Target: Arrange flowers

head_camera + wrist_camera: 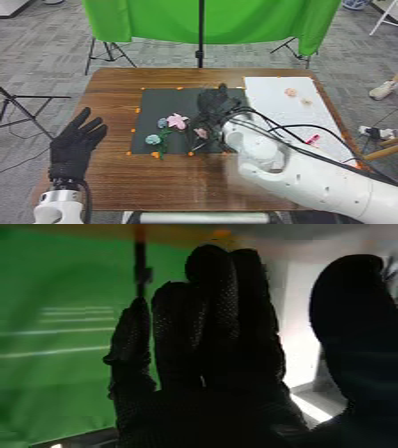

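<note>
My left hand (76,145) is open over the table's left edge, away from the flowers. My right hand (213,102) is above the dark mat (169,100), to the right of the flowers. In the right wrist view my right hand (222,354) has straight fingers, the thumb apart, and nothing visibly held. On the mat lie a pink flower (177,121), a grey-blue flower (163,122) touching or close beside it, and a light blue flower (153,139) nearer me. Another pink flower (201,133) is by the right forearm, partly hidden.
A white sheet (275,85) on the right carries a peach flower (290,92), a pale flower (306,101) and a pink-red item (313,139). Black cables loop over the right arm. Behind the brown table (115,82) hangs a green cloth (151,22) on a stand.
</note>
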{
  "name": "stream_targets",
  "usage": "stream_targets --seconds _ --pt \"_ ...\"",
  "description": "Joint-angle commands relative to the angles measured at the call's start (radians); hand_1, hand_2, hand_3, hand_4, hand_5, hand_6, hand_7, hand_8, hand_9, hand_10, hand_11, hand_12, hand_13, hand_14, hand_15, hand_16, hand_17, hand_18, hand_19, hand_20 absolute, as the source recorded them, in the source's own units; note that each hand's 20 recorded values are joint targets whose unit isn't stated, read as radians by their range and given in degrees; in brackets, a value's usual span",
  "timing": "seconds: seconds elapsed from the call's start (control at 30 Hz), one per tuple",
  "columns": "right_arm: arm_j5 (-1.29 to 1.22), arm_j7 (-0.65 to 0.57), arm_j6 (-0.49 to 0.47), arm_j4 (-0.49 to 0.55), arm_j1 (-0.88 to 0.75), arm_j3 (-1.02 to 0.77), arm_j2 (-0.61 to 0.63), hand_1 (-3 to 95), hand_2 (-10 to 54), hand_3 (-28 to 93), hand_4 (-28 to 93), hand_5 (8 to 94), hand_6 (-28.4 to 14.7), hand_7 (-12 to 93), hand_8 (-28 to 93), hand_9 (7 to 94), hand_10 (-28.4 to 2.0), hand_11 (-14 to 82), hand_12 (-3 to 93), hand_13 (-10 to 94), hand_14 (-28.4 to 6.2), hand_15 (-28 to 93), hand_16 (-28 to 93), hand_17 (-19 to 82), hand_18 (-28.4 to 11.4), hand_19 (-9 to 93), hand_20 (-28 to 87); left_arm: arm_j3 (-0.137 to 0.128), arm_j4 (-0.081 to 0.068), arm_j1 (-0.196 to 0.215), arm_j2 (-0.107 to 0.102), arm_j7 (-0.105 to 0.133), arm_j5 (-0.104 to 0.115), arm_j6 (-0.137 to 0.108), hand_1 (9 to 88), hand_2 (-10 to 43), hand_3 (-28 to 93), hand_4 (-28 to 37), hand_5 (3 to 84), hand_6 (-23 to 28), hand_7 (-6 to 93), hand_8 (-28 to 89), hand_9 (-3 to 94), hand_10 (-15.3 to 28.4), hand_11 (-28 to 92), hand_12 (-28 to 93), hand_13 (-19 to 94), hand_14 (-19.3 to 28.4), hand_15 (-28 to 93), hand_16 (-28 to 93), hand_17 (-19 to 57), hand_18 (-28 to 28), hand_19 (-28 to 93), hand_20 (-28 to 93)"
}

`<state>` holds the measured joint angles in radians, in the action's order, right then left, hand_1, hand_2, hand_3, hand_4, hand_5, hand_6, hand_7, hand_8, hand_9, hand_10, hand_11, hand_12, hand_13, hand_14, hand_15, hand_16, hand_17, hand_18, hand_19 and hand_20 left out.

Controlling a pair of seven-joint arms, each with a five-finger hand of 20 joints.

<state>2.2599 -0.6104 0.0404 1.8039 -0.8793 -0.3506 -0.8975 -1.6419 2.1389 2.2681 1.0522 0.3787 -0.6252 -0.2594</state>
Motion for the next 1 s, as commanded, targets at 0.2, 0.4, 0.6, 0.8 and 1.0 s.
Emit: stream_targets --seconds 0.2,0.4,0.6,0.8,1.0 --pt "-0.255 -0.172 0.114 -0.156 0.107 -0.155 0.208 31.1 -9.5 76 -28 62.9 0.6 16 -13 62.4 -14.0 33.2 16.1 52 -11.6 75 17 13 -21.6 75 46 -0.005 -0.001 0.015 0.016 -0.009 -0.007 -0.002 21.1 7.0 81 -28.3 36.4 8.8 7.6 -8 33.5 20.3 25 11 21 27.7 59 -11 -7.9 28.4 58 1" --pt "-0.326 -0.255 0.028 -0.297 0.120 -0.171 0.213 30.5 -9.5 79 -28 55.5 1.0 17 -13 53.6 -15.7 26.5 15.0 46 -13.1 75 14 11 -21.3 73 45 -0.008 0.000 0.013 0.023 -0.022 -0.014 0.004 21.1 7.0 81 -28.3 36.4 8.7 7.7 -8 33.5 20.3 25 11 21 27.7 59 -11 -8.0 28.4 58 1" --pt "-0.328 -0.298 -0.083 -0.340 0.044 -0.218 0.192 30.0 -9.5 80 -28 51.3 0.7 16 -14 48.3 -16.4 22.7 14.4 41 -14.8 74 12 10 -21.2 73 44 -0.006 0.000 0.011 0.026 -0.026 -0.016 0.005 21.1 7.1 81 -28.3 36.4 8.7 7.7 -8 33.5 20.3 25 11 21 27.8 59 -11 -8.0 28.4 58 1" --pt "-0.335 -0.321 -0.144 -0.366 -0.004 -0.233 0.168 30.2 -9.5 81 -28 50.5 1.0 16 -13 47.9 -16.6 21.0 14.7 40 -15.2 74 10 9 -21.4 73 44 -0.006 0.000 0.012 0.028 -0.032 -0.017 0.008 21.1 7.1 81 -28.3 36.5 8.8 7.7 -8 33.5 20.2 25 11 21 27.8 59 -11 -8.0 28.4 58 1" --pt "-0.307 -0.341 -0.187 -0.388 -0.022 -0.226 0.158 31.9 -9.5 82 -28 52.3 1.8 17 -14 51.3 -15.8 21.2 14.7 43 -14.5 73 10 10 -21.3 73 44 -0.005 -0.002 0.005 0.027 -0.036 -0.018 0.008 21.1 7.0 81 -28.3 36.4 8.8 7.6 -8 33.5 20.3 25 11 21 27.7 59 -11 -8.0 28.4 58 1"
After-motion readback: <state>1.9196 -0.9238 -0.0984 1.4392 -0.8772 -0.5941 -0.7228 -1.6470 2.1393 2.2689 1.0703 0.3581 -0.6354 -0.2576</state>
